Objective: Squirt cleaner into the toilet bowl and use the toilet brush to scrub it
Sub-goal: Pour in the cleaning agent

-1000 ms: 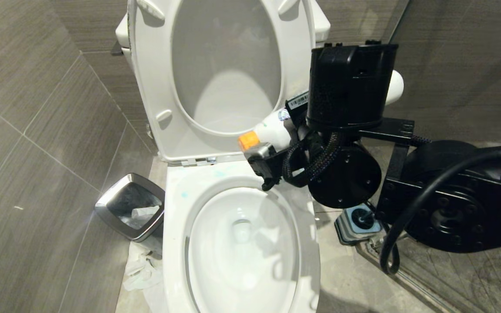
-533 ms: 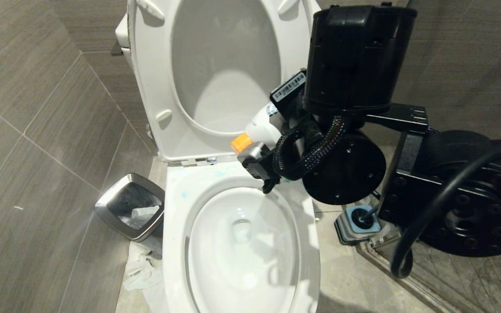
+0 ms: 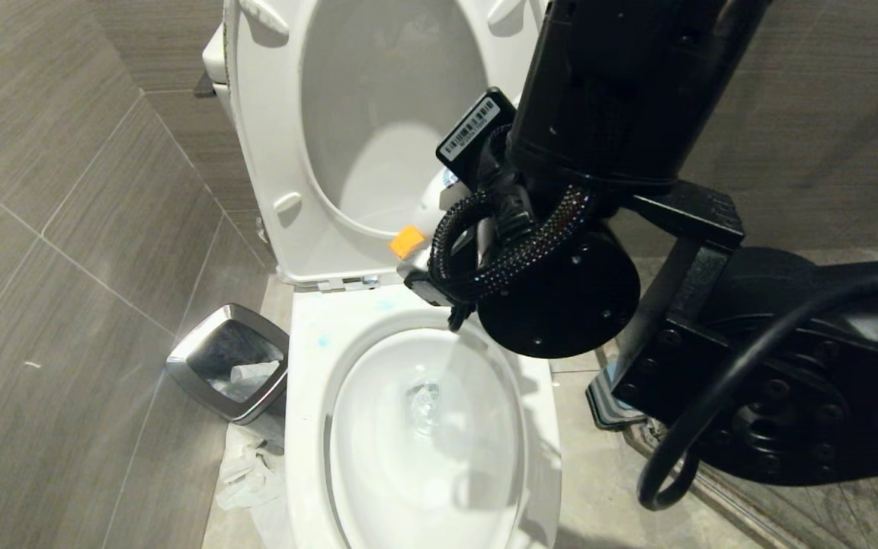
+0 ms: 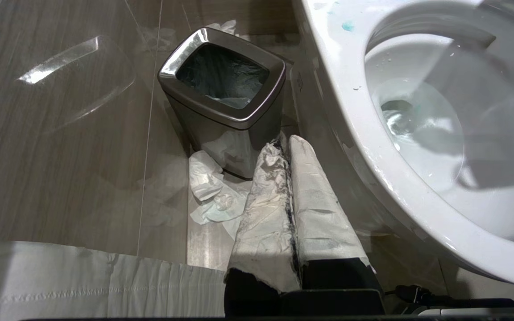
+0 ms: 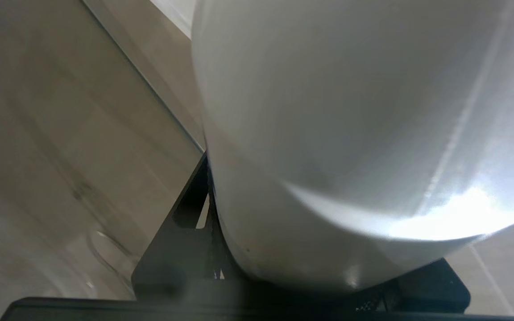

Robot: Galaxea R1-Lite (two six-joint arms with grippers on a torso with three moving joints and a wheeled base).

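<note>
My right gripper (image 3: 433, 263) is shut on the cleaner (image 3: 436, 200), a white bottle tipped steeply with its orange cap (image 3: 407, 242) pointing down over the back rim of the toilet bowl (image 3: 309, 427). The water (image 3: 424, 400) at the bowl's bottom is rippling. In the right wrist view the cleaner's white body (image 5: 350, 133) fills the picture, pressed against a black finger (image 5: 185, 214). The toilet brush is hidden behind the right arm; only a corner of its grey holder (image 3: 599, 396) shows. My left gripper (image 4: 286, 143) is parked low beside the bowl (image 4: 359, 133), its paper-wrapped fingers shut together on nothing.
A steel waste bin (image 3: 229, 372) stands on the floor left of the toilet, with crumpled tissue (image 3: 245, 476) in front of it. The seat and lid (image 3: 271, 152) are raised. Blue-green spots (image 3: 322, 341) mark the rim. Tiled walls close in on both sides.
The right wrist has rolled and tipped the cleaner further, so the orange cap moved leftward. The arm now covers the brush holder. The bowl's water has started to ripple.
</note>
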